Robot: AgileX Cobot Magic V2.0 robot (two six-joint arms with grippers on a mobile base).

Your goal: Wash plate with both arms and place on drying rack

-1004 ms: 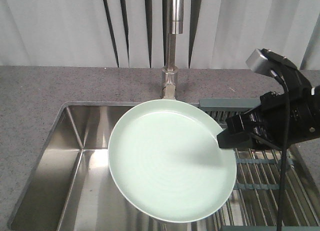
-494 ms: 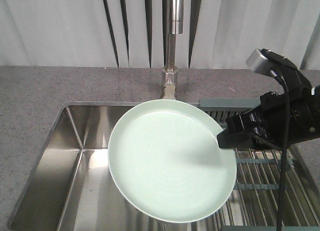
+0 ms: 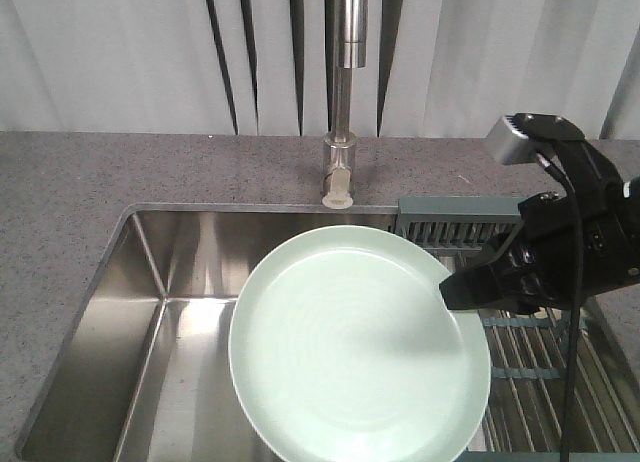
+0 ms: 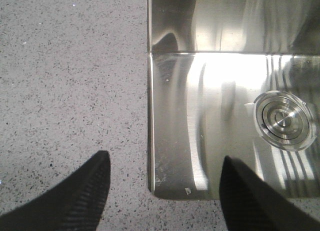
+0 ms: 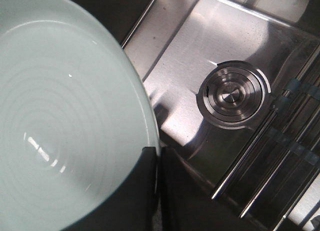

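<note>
The pale mint-green plate [image 3: 358, 344] hangs tilted above the steel sink, its face toward the front camera. My right gripper [image 3: 452, 290] is shut on the plate's right rim; in the right wrist view the plate [image 5: 65, 116] fills the left side and the two dark fingers [image 5: 158, 156] pinch its edge. The drying rack [image 3: 520, 372] of metal bars with a grey-teal frame lies at the right end of the sink, below the right arm. My left gripper [image 4: 162, 178] shows only in the left wrist view, open and holding nothing, above the sink's corner and the counter.
A steel tap [image 3: 345, 92] stands behind the sink [image 3: 160, 312]. The sink drain [image 5: 232, 93] lies below the plate. Speckled grey counter [image 3: 90, 182] surrounds the basin. A black cable [image 3: 570, 312] runs down the right arm.
The right gripper has carried the plate down and a little to the right, away from the tap base, which now shows fully.
</note>
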